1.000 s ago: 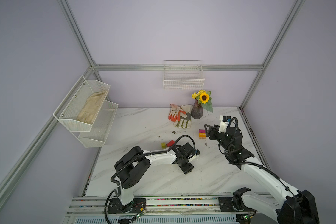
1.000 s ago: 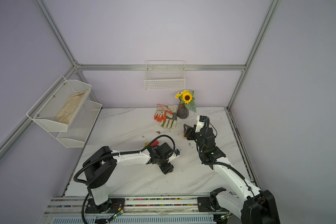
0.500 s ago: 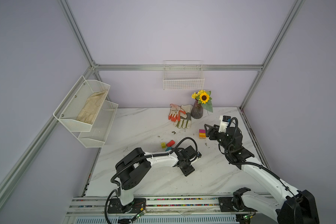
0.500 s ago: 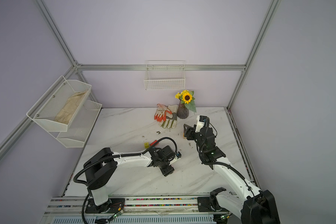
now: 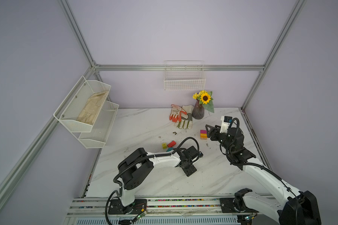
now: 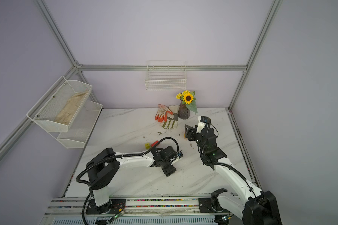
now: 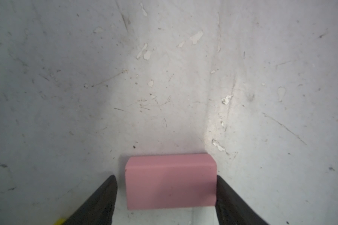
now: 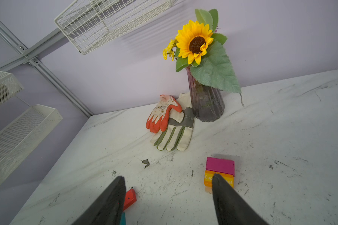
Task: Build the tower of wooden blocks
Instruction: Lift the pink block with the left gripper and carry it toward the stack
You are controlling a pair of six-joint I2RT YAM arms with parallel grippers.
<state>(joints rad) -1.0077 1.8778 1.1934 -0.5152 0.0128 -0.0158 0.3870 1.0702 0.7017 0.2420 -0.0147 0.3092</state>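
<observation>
Straddling a pink block that lies on the marble table, the left gripper stands open, one finger clear of the wood. In a top view the low tower, magenta on orange, stands right of centre, beside the right gripper, whose jaws gape empty. A red block, a yellow cube and a teal block lie at mid-frame.

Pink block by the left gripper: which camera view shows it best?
The left wrist view: the pink block lies large and sharp between the fingers of the left gripper. Both top views hide it under that gripper; the right wrist view misses it.
</observation>
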